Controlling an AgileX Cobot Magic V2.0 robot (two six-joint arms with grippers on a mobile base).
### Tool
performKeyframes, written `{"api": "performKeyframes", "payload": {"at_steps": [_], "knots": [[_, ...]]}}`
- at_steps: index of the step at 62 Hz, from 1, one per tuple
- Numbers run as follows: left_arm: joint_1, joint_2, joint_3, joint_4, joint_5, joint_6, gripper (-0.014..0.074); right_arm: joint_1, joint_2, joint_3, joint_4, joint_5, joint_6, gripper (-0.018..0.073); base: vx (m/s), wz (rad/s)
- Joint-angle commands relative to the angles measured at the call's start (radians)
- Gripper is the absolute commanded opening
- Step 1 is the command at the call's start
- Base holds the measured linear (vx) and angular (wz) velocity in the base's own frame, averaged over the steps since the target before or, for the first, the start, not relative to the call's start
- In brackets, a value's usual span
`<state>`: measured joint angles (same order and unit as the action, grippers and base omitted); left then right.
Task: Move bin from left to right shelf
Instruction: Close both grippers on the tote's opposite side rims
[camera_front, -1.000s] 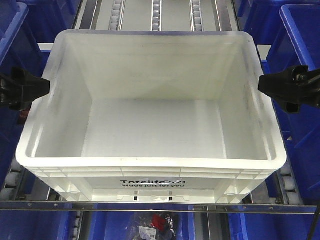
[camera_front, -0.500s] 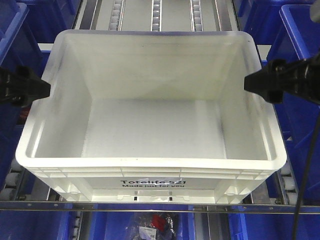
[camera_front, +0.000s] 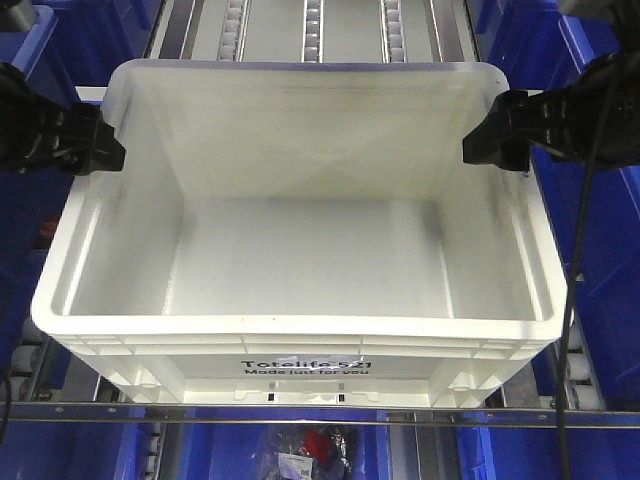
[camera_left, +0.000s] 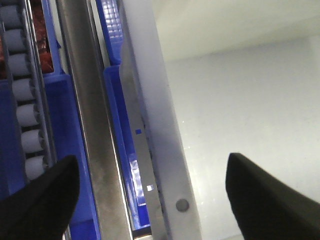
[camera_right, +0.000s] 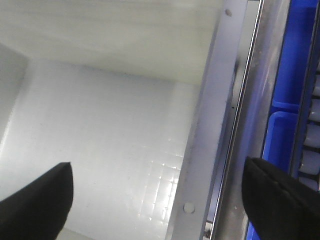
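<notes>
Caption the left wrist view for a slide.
Open left gripper straddling the side rim of the white bin, one finger on each side.

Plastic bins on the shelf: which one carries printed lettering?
The large white rectangular plastic bin, marked Totelife on its front; the blue plastic bins around it show none.

The bin was a large white plastic tote with a thick rolled rim and ribbed outer walls, its front face printed in black "Totelife 521 Made just for you". It sat upright and level, open side up, on roller tracks, flanked by blue bins
</notes>
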<state>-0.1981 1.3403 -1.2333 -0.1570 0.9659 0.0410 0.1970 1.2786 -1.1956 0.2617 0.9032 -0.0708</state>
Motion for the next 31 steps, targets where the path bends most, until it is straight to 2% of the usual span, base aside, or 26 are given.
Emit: {"api": "performKeyframes", "payload": {"at_steps": [1, 15, 31], "knots": [[-0.003, -0.002, -0.037, -0.009, -0.045, -0.008, 0.0574, -0.001, -0.002, -0.034, 0.004, -0.037, -0.011, 0.0649, 0.0, 0.0], [-0.004, 0.052, -0.037, -0.063, -0.065, -0.008, 0.0574, -0.001, 0.044, -0.034, 0.003, -0.037, -0.011, 0.0642, 0.0, 0.0], [-0.004, 0.078, -0.037, -0.061, -0.074, -0.008, 0.0574, -0.001, 0.088, -0.033, 0.003, -0.038, -0.011, 0.0636, 0.0, 0.0]]}}
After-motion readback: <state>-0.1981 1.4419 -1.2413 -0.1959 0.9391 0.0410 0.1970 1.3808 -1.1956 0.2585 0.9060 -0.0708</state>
